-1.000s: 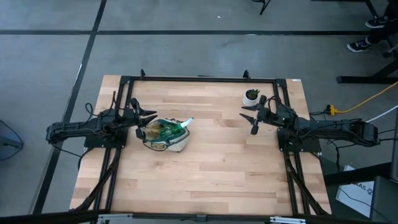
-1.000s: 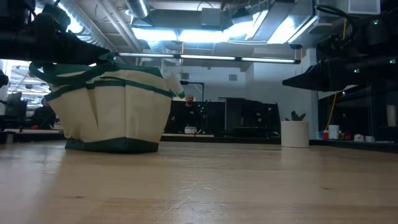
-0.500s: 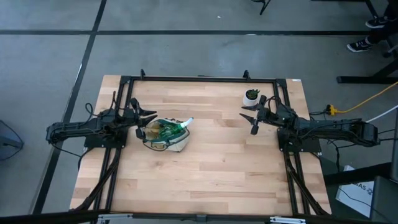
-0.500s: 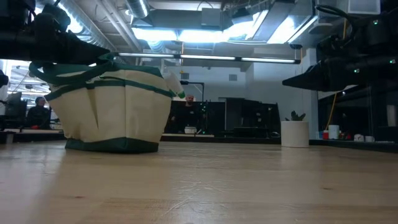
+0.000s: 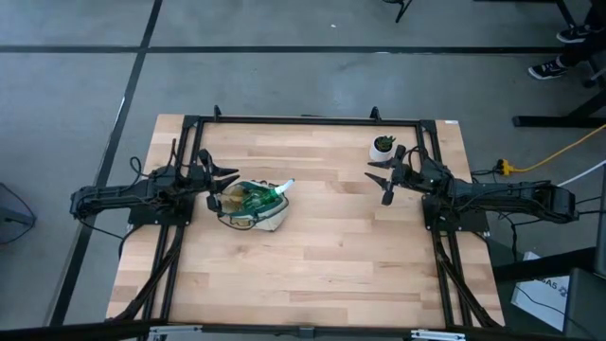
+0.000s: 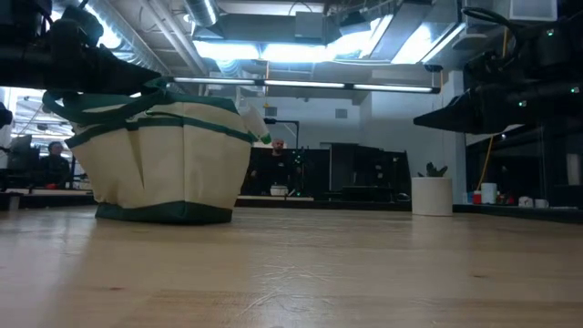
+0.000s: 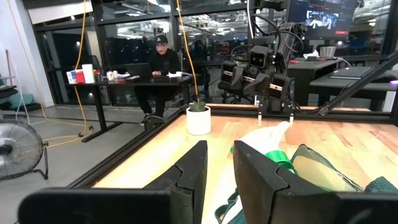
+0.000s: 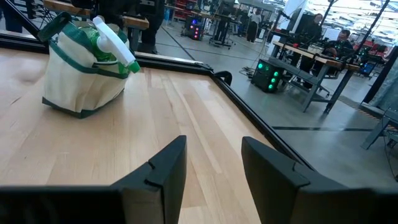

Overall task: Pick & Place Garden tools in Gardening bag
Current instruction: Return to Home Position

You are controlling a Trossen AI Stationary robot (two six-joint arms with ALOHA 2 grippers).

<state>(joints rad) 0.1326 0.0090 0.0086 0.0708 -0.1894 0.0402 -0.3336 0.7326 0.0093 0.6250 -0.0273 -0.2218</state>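
Left gripper (image 5: 224,188) hangs empty, fingers parted, just beside the gardening bag (image 5: 254,212), which sits right in front of and slightly under its tips. Right gripper (image 5: 378,186) is also spread and holding nothing; the bag is well apart from it across the table (image 5: 322,256). My read: both are drawn back to their own sides with nothing held because the packing is finished. Spray bottle (image 5: 261,196) stands in the bag with its white nozzle sticking out over the rim toward the right gripper, likely too tall to sink in. The plant pot (image 5: 383,147), just beside the right gripper, is left out as it is no tool. Count: two grippers, one bag, one bottle, one pot; other tools inside the bag cannot be counted
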